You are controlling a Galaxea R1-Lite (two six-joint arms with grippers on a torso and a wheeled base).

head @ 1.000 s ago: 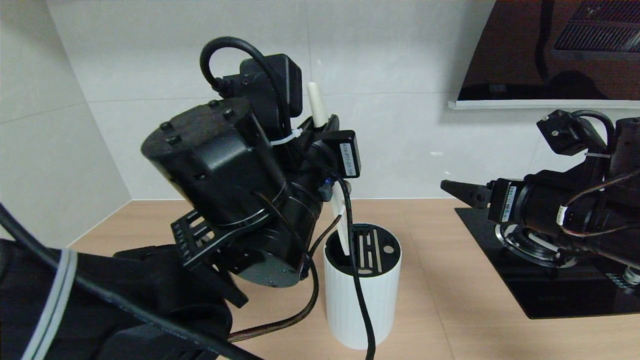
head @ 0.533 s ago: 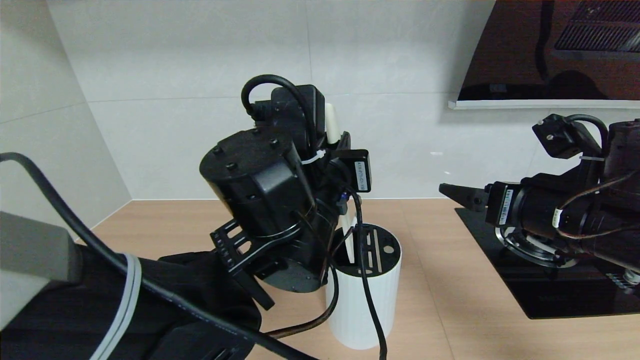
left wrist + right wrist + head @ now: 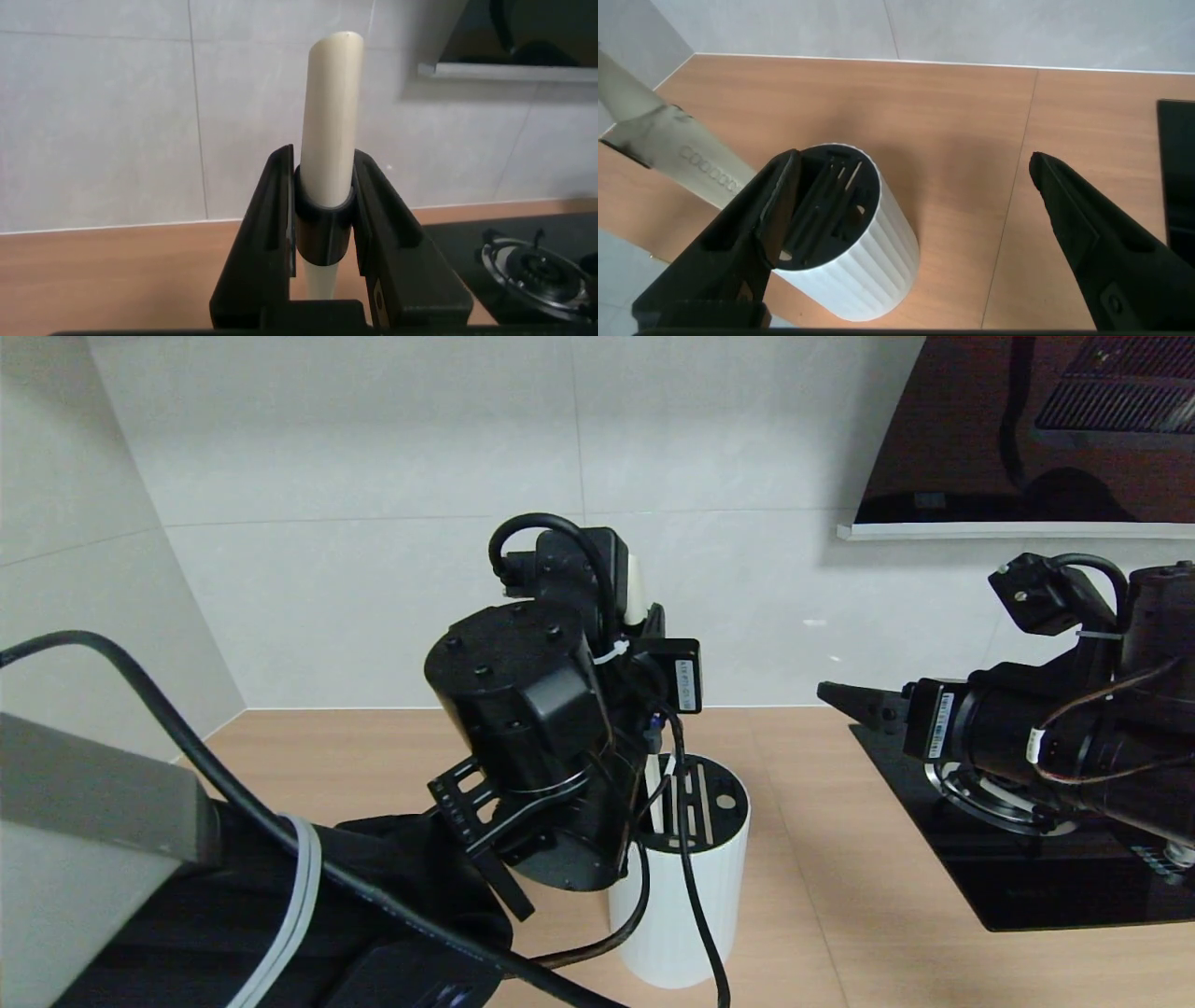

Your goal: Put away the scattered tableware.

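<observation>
A white ribbed cylindrical holder (image 3: 686,905) with a black slotted top stands on the wooden counter (image 3: 822,859). My left gripper (image 3: 646,627) hangs right above it, shut on the cream handle of a knife (image 3: 635,586) held upright. The knife's pale blade (image 3: 656,791) dips into a slot at the holder's top. In the left wrist view the handle (image 3: 329,112) stands clamped in the gripper (image 3: 325,217). My right gripper (image 3: 840,695) hovers open to the holder's right; its view looks down on the holder (image 3: 854,247) and the slanting blade (image 3: 691,163).
A black cooktop (image 3: 1027,882) with a burner lies on the counter under the right arm. A dark range hood (image 3: 1027,429) hangs on the tiled wall above it. Bare counter spreads between holder and cooktop.
My left arm has moved right and down, lowering the knife so its blade sits deeper in the holder's slot. The right arm has barely moved.
</observation>
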